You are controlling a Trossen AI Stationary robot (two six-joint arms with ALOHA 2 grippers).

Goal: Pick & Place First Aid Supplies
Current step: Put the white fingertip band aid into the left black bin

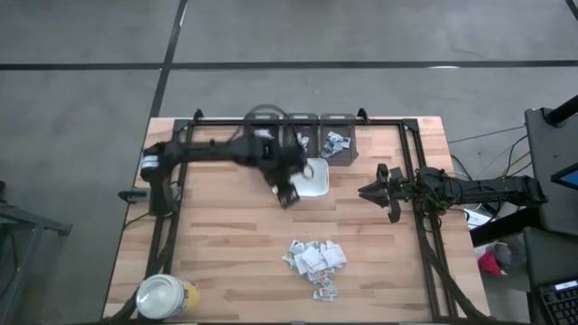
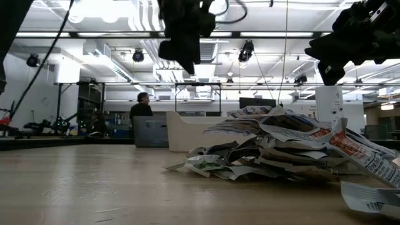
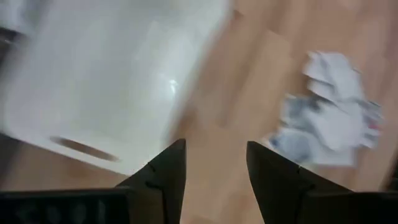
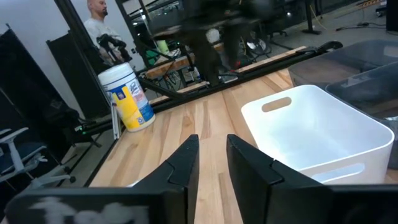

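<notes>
Robotics lab or industrial workshop. Butcher-block table point(image 1: 235, 244) inside a black rig frame point(image 1: 271, 118) on grey concrete floor point(image 1: 81, 99). Beyond, at 12 o'clock: exposed ceiling ducts point(image 2: 144, 19), strip lights, and a person point(image 2: 141, 107) among workbenches.

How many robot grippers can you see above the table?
2: the left gripper hovers beside the white tray; the right gripper hangs on the tray's other side. None hidden.

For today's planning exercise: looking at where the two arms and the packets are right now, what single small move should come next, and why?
Probably the left gripper, open and empty beside the white tray, should swing toward the pile of packets and lower onto one. The pile lies apart from the tray, nearer the table's front, and the right gripper waits farther off.
</notes>
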